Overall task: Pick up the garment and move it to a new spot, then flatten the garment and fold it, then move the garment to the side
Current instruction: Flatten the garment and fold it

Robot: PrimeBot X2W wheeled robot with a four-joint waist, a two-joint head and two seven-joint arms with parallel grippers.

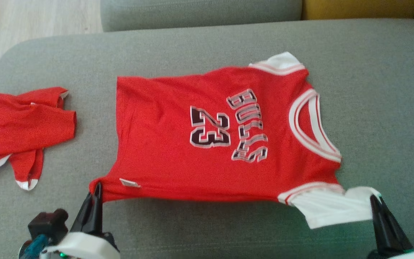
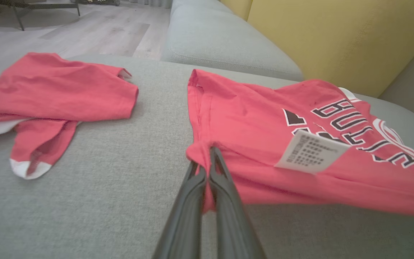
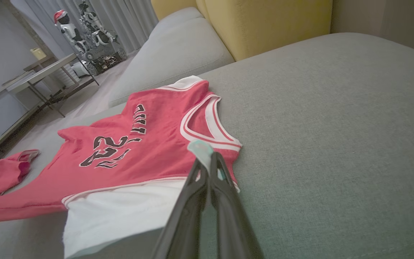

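Now holding red jersey [image 1: 178, 144] over grey sofa [image 1: 372, 90]: my left gripper [image 1: 97, 186] pinching hem corner, my right gripper [image 1: 374, 197] pinching white sleeve edge.

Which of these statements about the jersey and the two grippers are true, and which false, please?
1. The left gripper is shut on a hem corner of the jersey. True.
2. The right gripper hangs open, holding nothing. False: it is shut on the white sleeve.
3. A second red garment lies apart, on the jersey's left. True.
4. The jersey rests on a wooden table. False: it rests on a grey cushion.
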